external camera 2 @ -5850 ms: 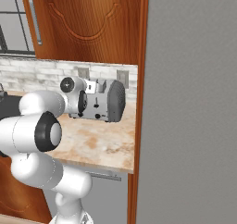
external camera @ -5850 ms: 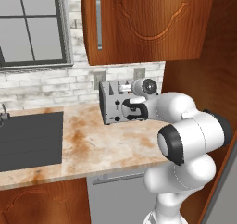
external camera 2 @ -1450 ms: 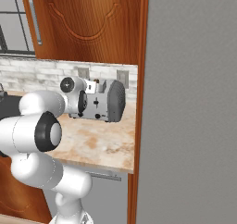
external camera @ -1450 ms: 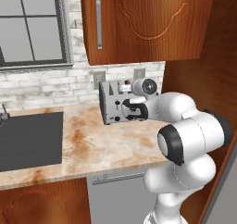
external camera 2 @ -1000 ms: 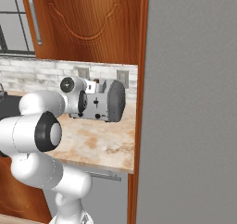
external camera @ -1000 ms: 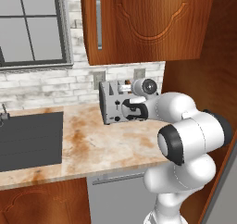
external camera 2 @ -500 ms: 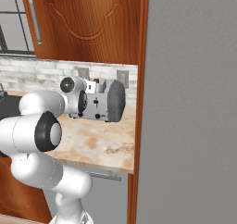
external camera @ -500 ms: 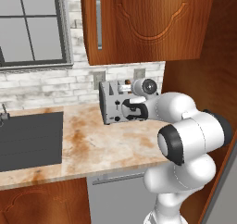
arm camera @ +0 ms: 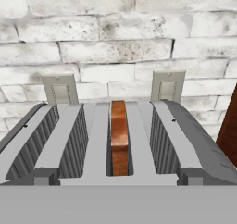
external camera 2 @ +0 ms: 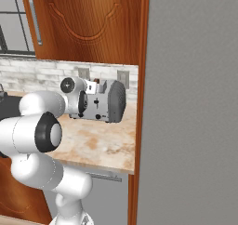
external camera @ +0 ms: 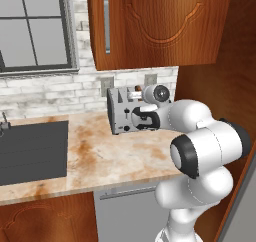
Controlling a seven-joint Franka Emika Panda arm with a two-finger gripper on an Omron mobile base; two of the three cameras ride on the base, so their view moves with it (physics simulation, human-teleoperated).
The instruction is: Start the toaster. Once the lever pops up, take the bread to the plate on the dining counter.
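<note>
1. The toaster [external camera: 125, 113] stands at the back of the marbled worktop [external camera: 100, 156], close against the white brick wall [external camera: 50, 93]. It sits below two wall outlets [arm camera: 167, 85], which would explain why it is there.
2. The arm reaches across the worktop so that the gripper [external camera: 145, 117] sits right at the toaster's front face. That is where the levers are, so the robot is probably busy with starting the toaster or waiting on it.
3. The base views do not show how the jaws stand, because the hand blocks them. Both fingertips show at the bottom of the hand view and nothing lies between them there, which fits jaws spread wide and holding nothing.
4. The bread [arm camera: 119, 142] stands on edge in one of the inner slots, brown crust upward. Its top stands up above the slot rim in the hand view. Whether it counts as popped up cannot be told from that.
5. Counted from the hand view: four slots, one slice of bread, and three empty slots.
6. Also counted: two outlets on the wall, one dark sink [external camera: 30, 151] well to the left, and one wooden cabinet [external camera: 150, 26] overhead.
</note>
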